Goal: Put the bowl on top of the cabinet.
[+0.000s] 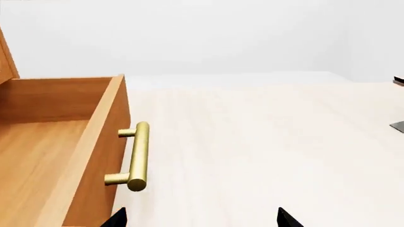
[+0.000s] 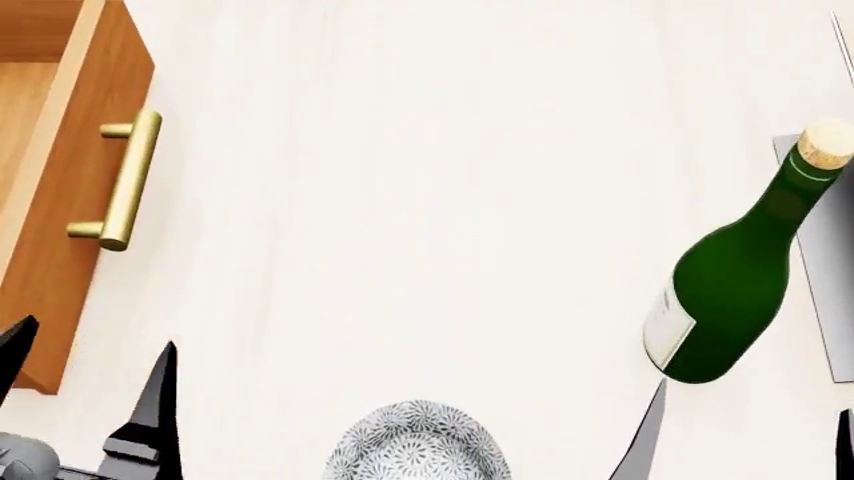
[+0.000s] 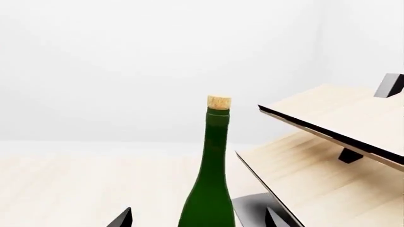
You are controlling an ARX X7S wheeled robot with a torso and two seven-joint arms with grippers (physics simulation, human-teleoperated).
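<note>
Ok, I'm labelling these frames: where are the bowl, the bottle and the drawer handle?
bowl (image 2: 419, 445): head view, on its speckled outer wall.
bottle (image 2: 727, 290): head view, on the green body above the label.
drawer handle (image 1: 139, 156): left wrist view, on the middle of the brass bar.

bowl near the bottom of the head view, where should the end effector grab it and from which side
Probably the rim of the bowl, approached from above with one finger inside and one outside the wall. It sits upright and open on the table, between the left end effector and right end effector; either side looks unobstructed.
</note>
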